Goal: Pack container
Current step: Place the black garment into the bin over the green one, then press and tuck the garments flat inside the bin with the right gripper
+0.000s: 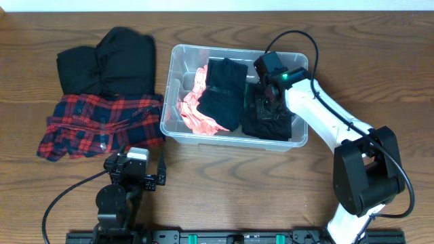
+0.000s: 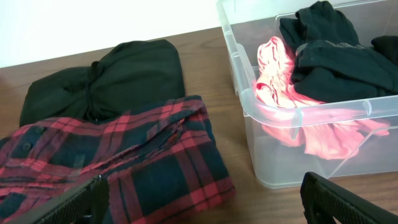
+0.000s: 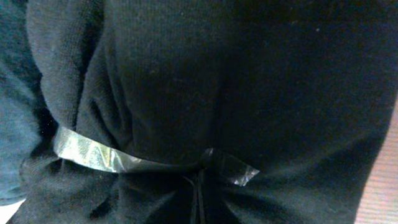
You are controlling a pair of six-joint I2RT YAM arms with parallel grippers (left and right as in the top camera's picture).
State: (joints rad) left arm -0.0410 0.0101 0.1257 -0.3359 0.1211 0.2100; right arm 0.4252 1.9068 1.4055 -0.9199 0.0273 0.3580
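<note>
Clear plastic is what the container (image 1: 175,68) is made of, and it sits near the far edge of the table, a little right of the middle. Inside it are a pink cloth (image 1: 196,112), a black cloth (image 1: 224,91) and another black bundle (image 1: 268,125) at its right end. The right gripper (image 1: 270,108) is down in that right end, pressed into the black bundle. Its own camera sees only black cloth and a shiny strip, and its fingers are pinched shut. I think it is putting this bundle in place. The left gripper (image 2: 199,196) waits by the near edge on the left, with its fingers spread wide and nothing in them. A red checked shirt (image 1: 95,125) and a black top (image 1: 112,61) lie on the left side of the table, outside the box. I think the right arm should next let go and lift out, and then the shirt should go in. I can read no words or labels anywhere.
</note>
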